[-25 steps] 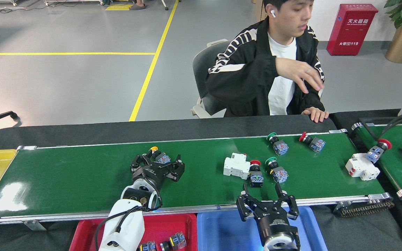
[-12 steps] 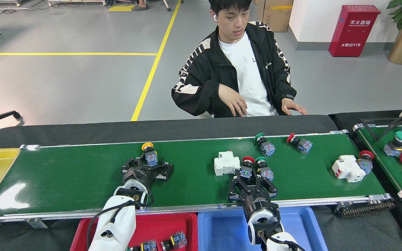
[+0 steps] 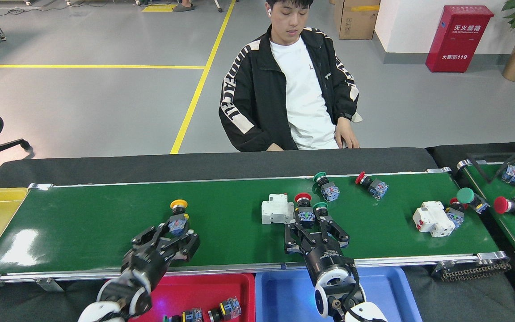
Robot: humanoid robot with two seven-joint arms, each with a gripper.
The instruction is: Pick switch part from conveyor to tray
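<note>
On the conveyor [image 3: 83, 223], a yellow-capped switch [image 3: 178, 216] lying on its side between the fingers of the left gripper [image 3: 168, 232], jaws closed on it. Farther right, right gripper [image 3: 314, 223] jaws around a red-capped switch just beside a white breaker; cannot tell whether clenched. Touching that one, a green-capped switch. In the red tray [image 3: 195, 290] below the belt, a few switches [image 3: 224, 309] at the near edge. Beside it, the blue tray [image 3: 284, 297]. Toward the far rail, another green switch [image 3: 324, 185] and another red switch [image 3: 370, 184]. Near the right end, a second white breaker [image 3: 434, 218]. Beyond the belt, a seated person [image 3: 291, 85].
</note>
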